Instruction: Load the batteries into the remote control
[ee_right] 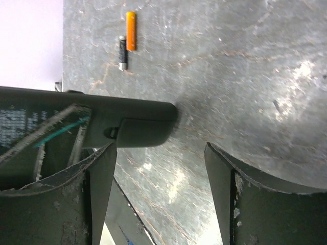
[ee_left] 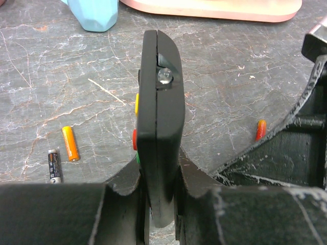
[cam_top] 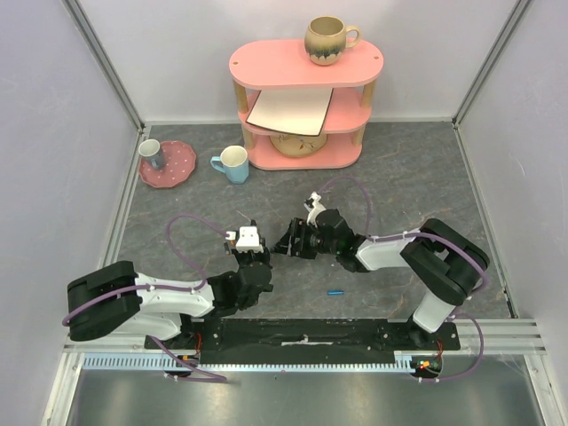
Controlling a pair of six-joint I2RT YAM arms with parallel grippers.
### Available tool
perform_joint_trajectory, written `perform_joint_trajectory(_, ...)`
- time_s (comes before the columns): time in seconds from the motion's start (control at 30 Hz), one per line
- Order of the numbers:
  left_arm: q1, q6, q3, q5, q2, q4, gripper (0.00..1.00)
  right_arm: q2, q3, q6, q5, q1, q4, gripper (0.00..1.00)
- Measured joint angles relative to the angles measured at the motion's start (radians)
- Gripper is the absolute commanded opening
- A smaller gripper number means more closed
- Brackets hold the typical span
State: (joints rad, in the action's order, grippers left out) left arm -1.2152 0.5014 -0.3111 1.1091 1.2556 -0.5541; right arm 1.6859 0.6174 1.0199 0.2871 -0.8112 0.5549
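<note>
1. left gripper [ee_left: 159,179] is clamped on the remote [ee_left: 158,102], holding it up on its edge, long axis pointing away from the wrist toward the pink shelf [cam_top: 266,64]
2. buttons face left and the open battery bay faces right, toward the other arm (you can see a metal contact in there)
3. right gripper [ee_right: 159,153] is spread wide with nothing between the fingers, hanging just beside the remote's far end
4. red-orange battery [ee_left: 261,129] lies flat on the table [cam_top: 399,177] to the right of the remote, close by the right gripper's finger, its length running roughly along the remote's
5. blue battery [cam_top: 335,291] lies nearer the arm bases, on the right arm's side, roughly crosswise
6. so I'd say the right arm does the fetching, since both are on its side
7. an orange battery [ee_left: 70,143] and a black battery [ee_left: 54,166] sit well off to the left
8. there's bare table round every battery, though the blue one is near the base rail, so less room to come at it from that side
</note>
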Motion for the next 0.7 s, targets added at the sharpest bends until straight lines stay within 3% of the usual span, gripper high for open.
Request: perform_joint_trajectory(0.7,0.0,0.004,0.0,-0.001,-0.006,0.01,0.02,0.077,0.087,0.011,0.028,0.002,0.01,0.72)
